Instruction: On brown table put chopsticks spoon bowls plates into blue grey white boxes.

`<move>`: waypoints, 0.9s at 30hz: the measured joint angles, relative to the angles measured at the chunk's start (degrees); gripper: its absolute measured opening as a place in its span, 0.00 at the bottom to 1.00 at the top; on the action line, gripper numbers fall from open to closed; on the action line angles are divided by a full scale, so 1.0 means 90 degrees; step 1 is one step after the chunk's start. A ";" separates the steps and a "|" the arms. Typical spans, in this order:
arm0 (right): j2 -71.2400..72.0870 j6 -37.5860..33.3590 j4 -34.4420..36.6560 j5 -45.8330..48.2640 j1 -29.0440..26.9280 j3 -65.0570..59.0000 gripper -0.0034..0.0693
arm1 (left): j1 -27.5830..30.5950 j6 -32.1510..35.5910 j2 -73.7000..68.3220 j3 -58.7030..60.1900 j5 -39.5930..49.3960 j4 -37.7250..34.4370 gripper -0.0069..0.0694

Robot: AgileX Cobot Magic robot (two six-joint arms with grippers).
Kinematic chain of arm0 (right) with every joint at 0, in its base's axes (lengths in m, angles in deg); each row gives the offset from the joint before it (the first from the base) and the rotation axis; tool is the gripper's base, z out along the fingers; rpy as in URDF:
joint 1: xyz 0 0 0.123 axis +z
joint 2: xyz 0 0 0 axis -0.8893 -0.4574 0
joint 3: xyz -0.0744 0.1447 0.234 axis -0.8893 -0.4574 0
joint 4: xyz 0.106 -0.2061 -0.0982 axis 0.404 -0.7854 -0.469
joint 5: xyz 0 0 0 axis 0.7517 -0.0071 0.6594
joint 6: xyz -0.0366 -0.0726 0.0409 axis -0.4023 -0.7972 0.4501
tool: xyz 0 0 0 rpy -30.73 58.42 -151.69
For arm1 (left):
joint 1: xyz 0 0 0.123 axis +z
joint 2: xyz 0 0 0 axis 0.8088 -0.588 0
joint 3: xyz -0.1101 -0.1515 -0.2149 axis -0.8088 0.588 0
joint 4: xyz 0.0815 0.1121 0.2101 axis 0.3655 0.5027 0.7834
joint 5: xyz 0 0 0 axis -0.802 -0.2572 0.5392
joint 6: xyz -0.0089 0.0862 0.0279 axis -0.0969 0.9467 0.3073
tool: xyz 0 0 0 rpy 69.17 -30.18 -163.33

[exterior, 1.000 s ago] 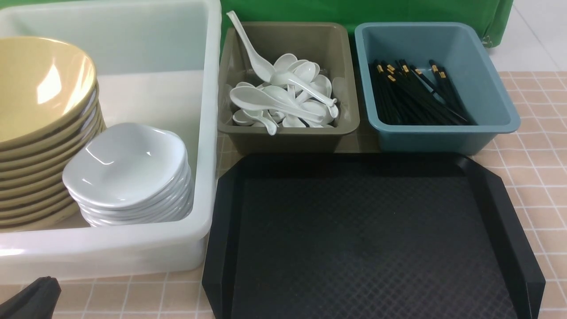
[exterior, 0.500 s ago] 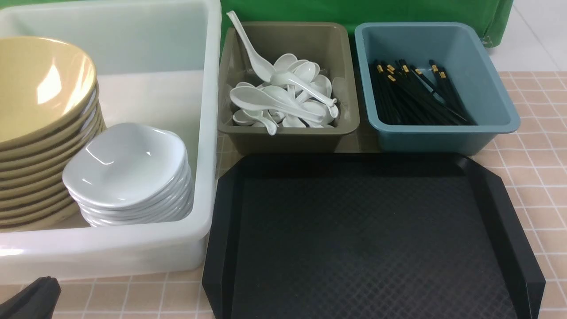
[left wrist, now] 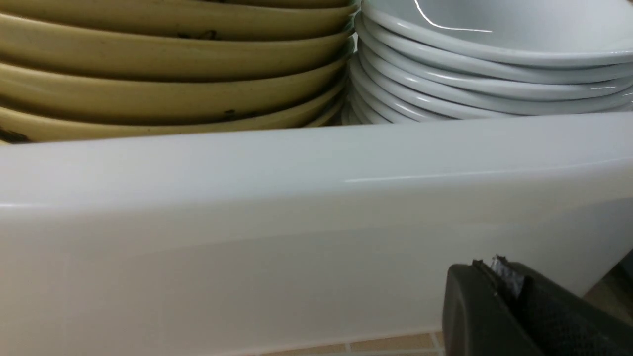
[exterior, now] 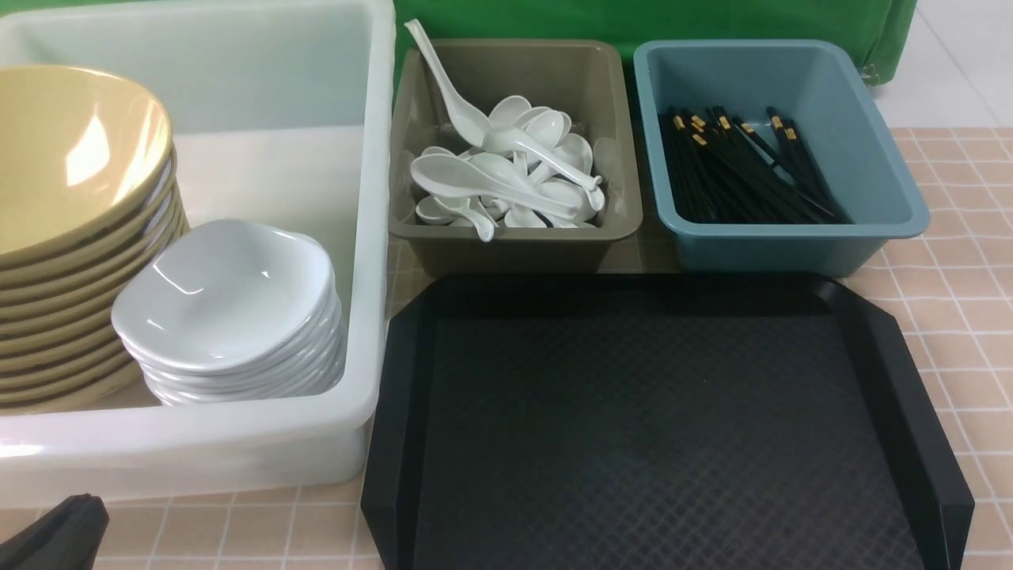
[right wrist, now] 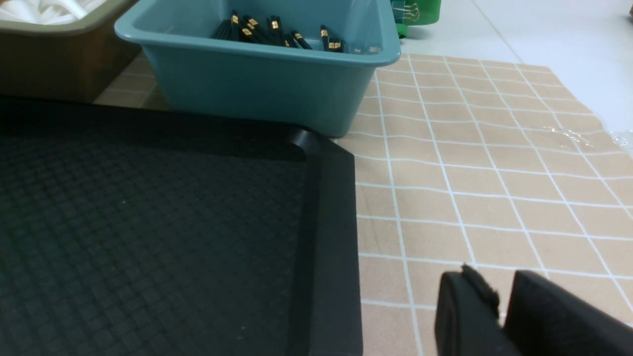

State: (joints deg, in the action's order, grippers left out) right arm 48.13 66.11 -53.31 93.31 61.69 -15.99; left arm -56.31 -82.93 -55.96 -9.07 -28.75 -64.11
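The chopsticks [exterior: 744,170] lie heaped in the blue bin [exterior: 886,190] toward the counter's far right corner; the spoons [exterior: 506,170] fill the olive-grey bin [exterior: 514,245] just beside it, one handle poking over the far rim. The tan bowls [exterior: 71,229] and white plates [exterior: 229,309] stand in two stacks, touching, inside the white tub [exterior: 237,451] along the counter's left edge. Everything looks sorted; the black tray [exterior: 657,427] at the near edge carries nothing.

The main risk, as I judge it: the bowl stack leans and rises above the tub wall, so a bump from the left gripper [left wrist: 504,296], low and close to the tub's near wall, could slide the glossy, slippery dishes. The propped spoon could tip out if its bin is nudged.

The left jaws are shut and the right ones part open, both holding nothing; the right gripper [right wrist: 499,306] hovers over the tiled counter [right wrist: 470,163] near its right edge. The bins are smooth moulded plastic, the tray diamond-textured with angled corners.
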 joint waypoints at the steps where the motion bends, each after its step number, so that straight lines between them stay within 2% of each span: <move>1: 0.0000 0.0000 0.0000 0.0000 0.0000 0.0000 0.29 | 0.0000 0.0000 0.0000 0.0000 0.0000 0.0000 0.10; 27: 0.0000 0.0000 0.0000 0.0000 0.0000 0.0000 0.31 | 0.0000 0.0000 0.0000 0.0000 0.0000 0.0000 0.10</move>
State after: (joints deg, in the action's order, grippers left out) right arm 48.13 66.11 -53.31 93.31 61.69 -15.99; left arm -56.31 -82.93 -55.96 -9.07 -28.75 -64.11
